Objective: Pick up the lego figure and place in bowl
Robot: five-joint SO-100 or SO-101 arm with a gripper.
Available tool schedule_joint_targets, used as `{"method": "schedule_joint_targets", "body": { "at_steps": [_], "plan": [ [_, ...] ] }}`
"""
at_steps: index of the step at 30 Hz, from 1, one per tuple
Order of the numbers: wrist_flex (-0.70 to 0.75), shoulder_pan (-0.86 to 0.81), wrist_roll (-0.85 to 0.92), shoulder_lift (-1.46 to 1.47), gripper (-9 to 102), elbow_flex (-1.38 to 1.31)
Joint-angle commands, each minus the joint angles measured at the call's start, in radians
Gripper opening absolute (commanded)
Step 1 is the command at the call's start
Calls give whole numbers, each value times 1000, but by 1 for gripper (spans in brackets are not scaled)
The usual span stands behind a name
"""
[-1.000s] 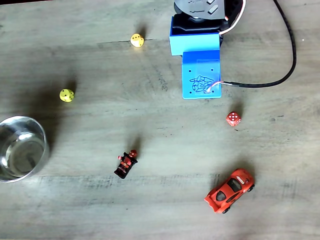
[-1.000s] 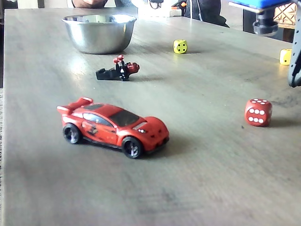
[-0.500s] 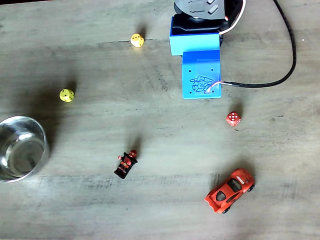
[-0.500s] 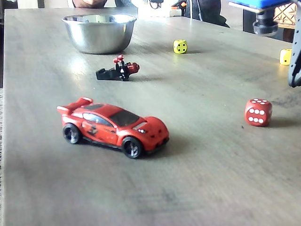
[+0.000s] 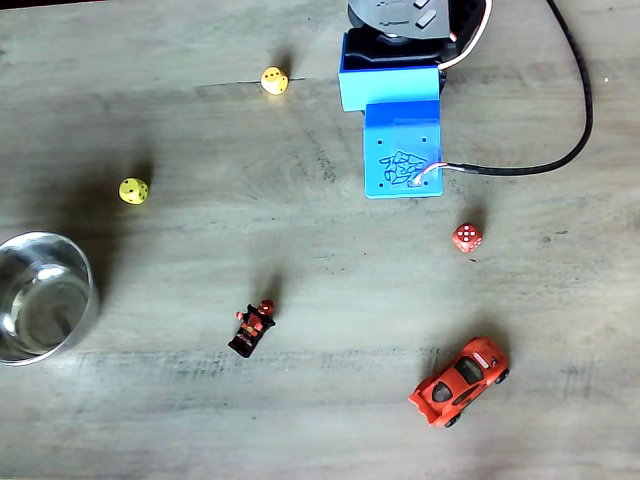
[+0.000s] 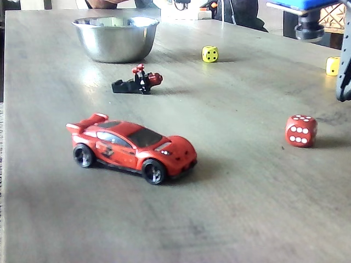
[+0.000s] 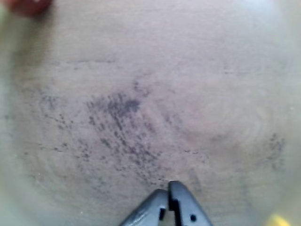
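Nothing's begun: the lego figure [image 5: 254,327] lies on the bench [image 5: 300,420] at lower centre, the bowl [image 5: 40,297] sits at the left edge, and the claw [image 7: 169,187] hangs pressed together, empty.

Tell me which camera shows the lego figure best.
The low side fixed view: the lego figure appears large, lying on its back before the bowl. The top-down fixed view shows it small.

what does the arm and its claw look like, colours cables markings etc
In the overhead fixed view the arm has bright blue plastic parts, one panel scrawled with dark blue markings, under a black housing. A white wire and a black cable run off it. The wrist view shows the claw as two grey pointed fingers.
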State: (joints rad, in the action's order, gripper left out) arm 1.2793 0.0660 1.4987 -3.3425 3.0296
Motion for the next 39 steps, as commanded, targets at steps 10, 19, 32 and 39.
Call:
{"method": "schedule_joint_targets", "body": {
  "at_steps": [10,19,32,39],
  "plan": [
    [-3,-3,3,-9,0,-6],
    [-6,3,5,-9,0,-25],
    [-241,-5,5,-9,0,-11],
    [-425,-8,5,-9,0,-9]
  ]
}}
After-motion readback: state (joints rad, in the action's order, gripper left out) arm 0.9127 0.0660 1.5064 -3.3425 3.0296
